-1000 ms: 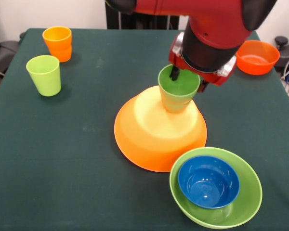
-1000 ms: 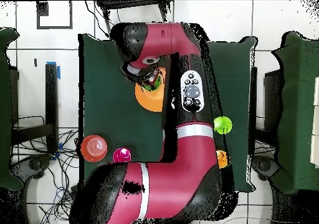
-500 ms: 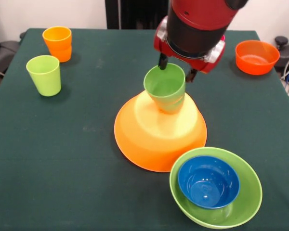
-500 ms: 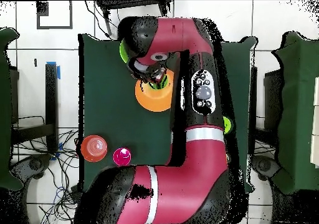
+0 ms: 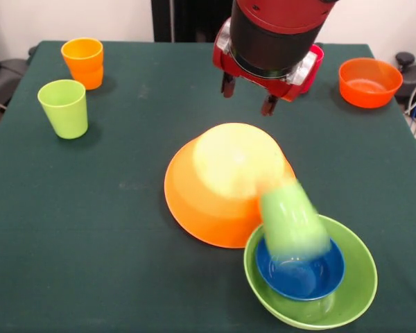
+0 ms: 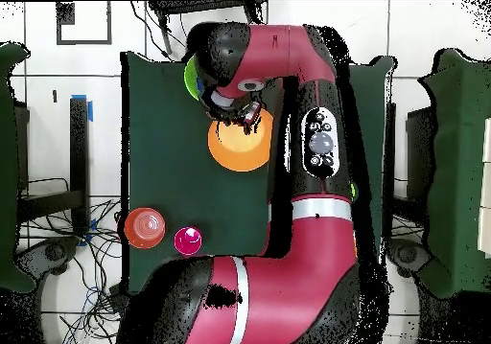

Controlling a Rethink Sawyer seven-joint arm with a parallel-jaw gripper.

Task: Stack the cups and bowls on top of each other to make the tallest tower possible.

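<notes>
My gripper (image 5: 248, 97) hangs open and empty above the near side of the big orange bowl (image 5: 222, 184), which lies upside down mid-table. A green cup (image 5: 291, 222) shows blurred and tilted between that bowl's near slope and the small blue bowl (image 5: 301, 267). The blue bowl sits inside the light green bowl (image 5: 353, 291). An orange cup (image 5: 83, 61) and a lime green cup (image 5: 64, 107) stand upright at the far left. In the overhead view the arm covers a small part of the orange bowl (image 6: 235, 153).
A small red-orange bowl (image 5: 369, 82) sits at the far right, seen also as the red-orange bowl (image 6: 144, 227) from above. A red-pink cup (image 6: 188, 240) stands beside it; in the front view this cup (image 5: 317, 57) peeks out behind the arm.
The green cup was let go on top of the upturned orange bowl, tipped, and tumbled down toward the blue bowl. The open gripper lifted away toward the left.
</notes>
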